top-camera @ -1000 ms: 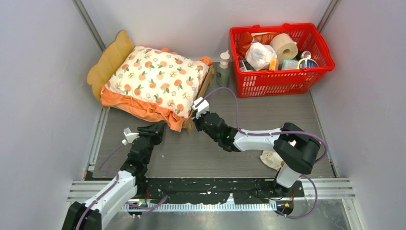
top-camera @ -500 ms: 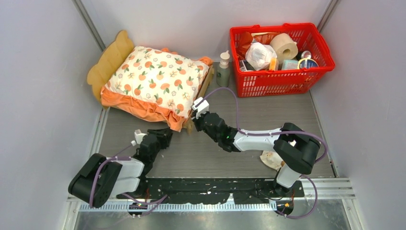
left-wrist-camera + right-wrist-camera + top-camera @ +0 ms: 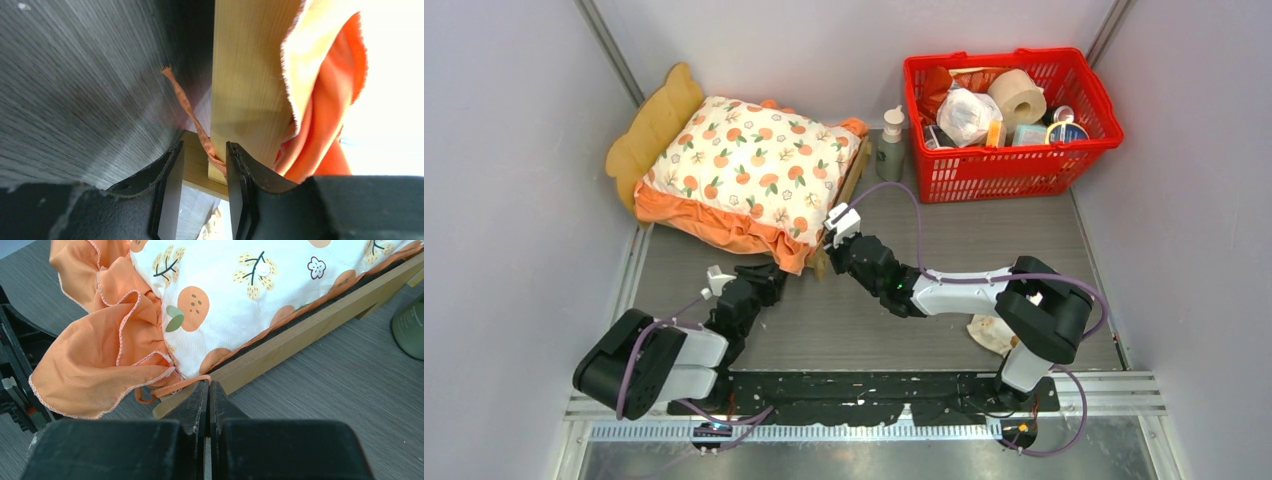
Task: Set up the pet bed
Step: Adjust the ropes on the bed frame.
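The pet bed (image 3: 654, 125), a light-wood frame with a wavy headboard, stands at the back left. An orange-print cushion (image 3: 749, 165) lies on it, and its orange ruffle hangs over the front edge. My left gripper (image 3: 769, 282) sits low at that front edge, under the ruffle. In the left wrist view its jaws (image 3: 204, 150) stand apart, with the pet bed's wooden rail (image 3: 245, 75) and an orange strap (image 3: 185, 100) just past the tips. My right gripper (image 3: 828, 256) is shut, and its tips (image 3: 209, 384) rest against the frame's near corner (image 3: 310, 330) beside the cushion (image 3: 240, 290).
A red basket (image 3: 1004, 172) full of household items stands at the back right. A green bottle (image 3: 891, 140) stands between it and the bed. A small cream pillow (image 3: 989, 335) lies by the right arm's base. Grey walls close in both sides.
My left arm has folded back toward its base, and its gripper has slid slightly right and nearer along the bed's front edge. The right arm and the bed have not moved.
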